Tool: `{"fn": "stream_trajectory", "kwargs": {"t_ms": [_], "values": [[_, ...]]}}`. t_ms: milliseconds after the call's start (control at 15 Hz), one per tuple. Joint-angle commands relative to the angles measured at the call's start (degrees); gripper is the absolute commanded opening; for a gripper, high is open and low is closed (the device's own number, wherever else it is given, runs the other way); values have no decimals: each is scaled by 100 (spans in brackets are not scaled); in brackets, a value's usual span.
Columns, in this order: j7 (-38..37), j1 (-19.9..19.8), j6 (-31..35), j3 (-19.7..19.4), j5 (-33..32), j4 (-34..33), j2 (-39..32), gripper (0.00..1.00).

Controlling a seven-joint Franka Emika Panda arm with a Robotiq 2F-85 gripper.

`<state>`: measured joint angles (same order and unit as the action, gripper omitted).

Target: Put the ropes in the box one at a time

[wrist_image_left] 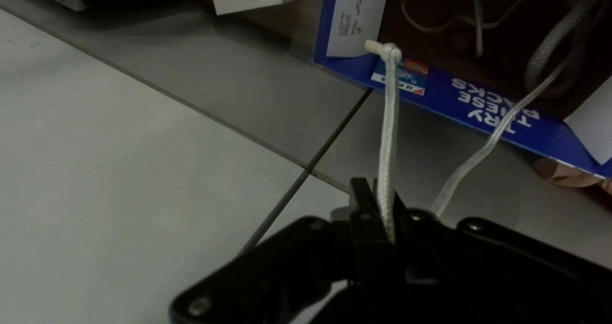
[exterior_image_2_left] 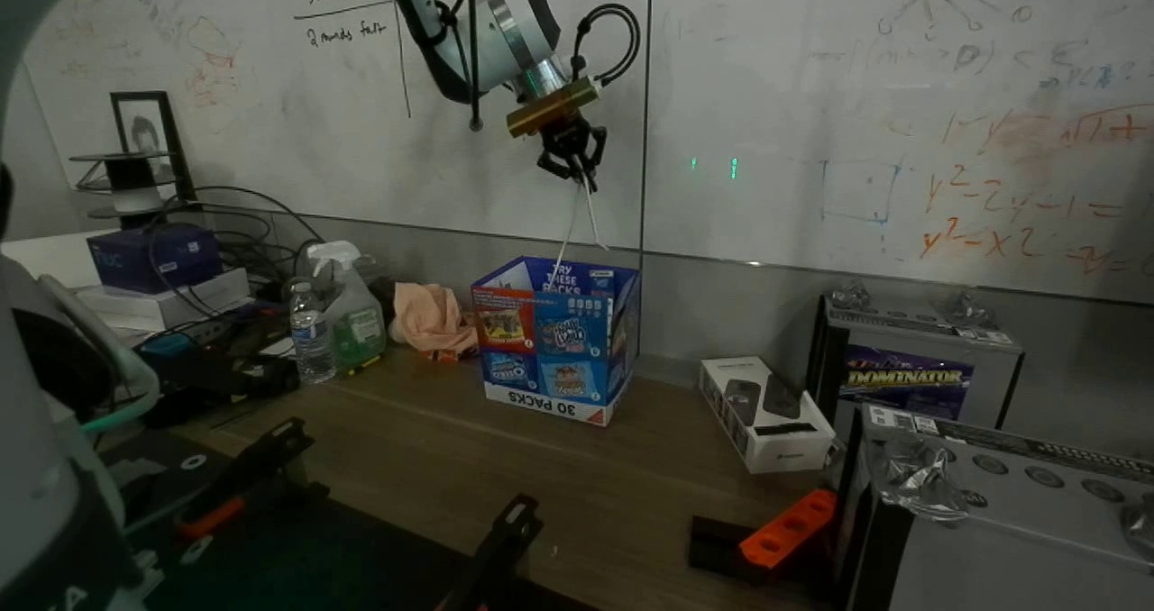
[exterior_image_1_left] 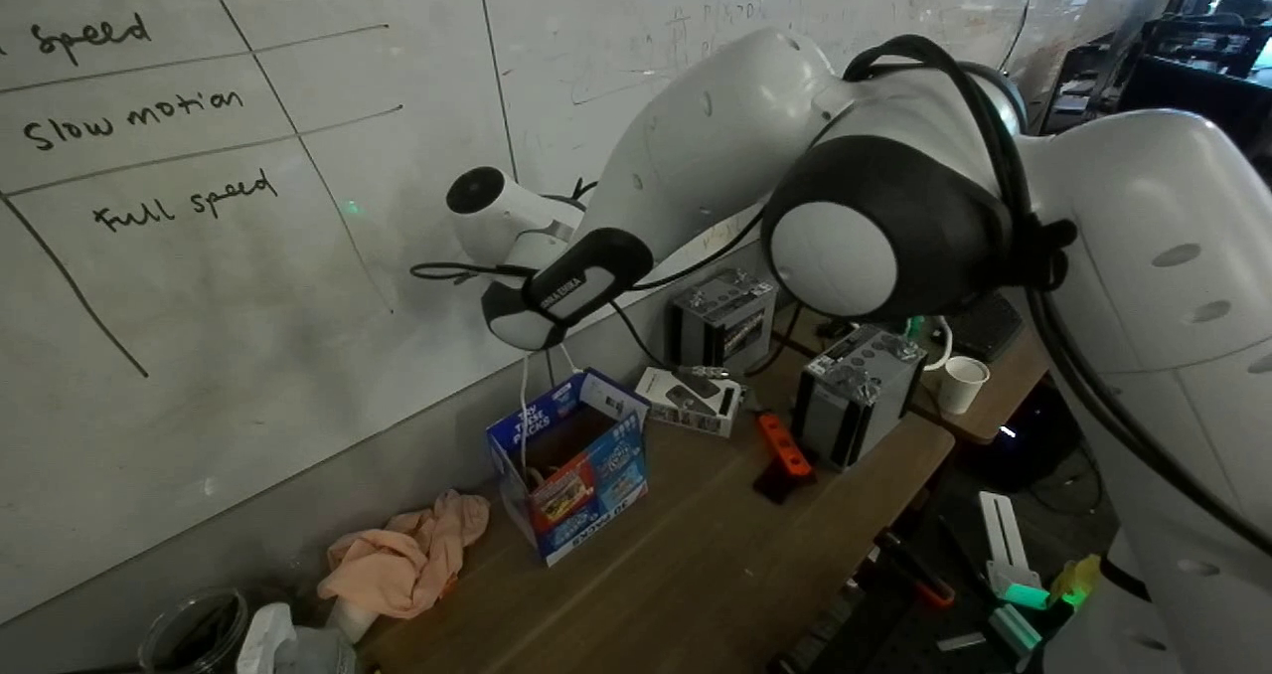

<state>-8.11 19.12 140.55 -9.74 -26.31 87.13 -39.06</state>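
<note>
Above the blue box (exterior_image_2_left: 570,368), my gripper (exterior_image_2_left: 584,171) is shut on a white rope (exterior_image_2_left: 590,207). In the wrist view the fingers of the gripper (wrist_image_left: 375,190) pinch the rope (wrist_image_left: 387,128), whose short knotted end sticks out past the tips. A longer strand (wrist_image_left: 480,156) runs from behind the fingers over the box's printed flap (wrist_image_left: 440,94) and inside. White cord loops (wrist_image_left: 540,61) lie in the box; whether they all belong to the held rope I cannot tell. In an exterior view a strand (exterior_image_1_left: 525,406) drops into the upright, open-topped box (exterior_image_1_left: 591,530), with the gripper hidden behind the wrist.
A pinkish cloth (exterior_image_2_left: 428,318), a spray bottle (exterior_image_2_left: 353,314) and a water bottle (exterior_image_2_left: 311,341) stand beside the box. On its other side are a white carton (exterior_image_2_left: 775,417), grey devices (exterior_image_2_left: 938,359) and an orange tool (exterior_image_2_left: 789,530). A whiteboard (exterior_image_2_left: 811,205) rises behind the table.
</note>
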Motion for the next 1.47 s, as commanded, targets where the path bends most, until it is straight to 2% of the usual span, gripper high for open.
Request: {"fn": "stream_trajectory", "kwargs": {"t_ms": [0, 200, 600, 667, 733, 1133, 1333, 1400], "values": [[601, -402, -311, 473, 222, 151, 221, 7], [930, -616, -536, 704, 356, 140, 205, 7], [1276, -812, -897, 914, 516, 73, 152, 7], [1272, -818, -948, 921, 519, 68, 153, 32], [1319, -842, -1009, 949, 552, 66, 158, 33], [1445, -920, -1275, 982, 646, 142, 281, 77], [1498, -1081, -1326, 944, 640, 706, 877, 100], [1505, -1184, -1326, 945, 695, 960, 1186, 100]]}}
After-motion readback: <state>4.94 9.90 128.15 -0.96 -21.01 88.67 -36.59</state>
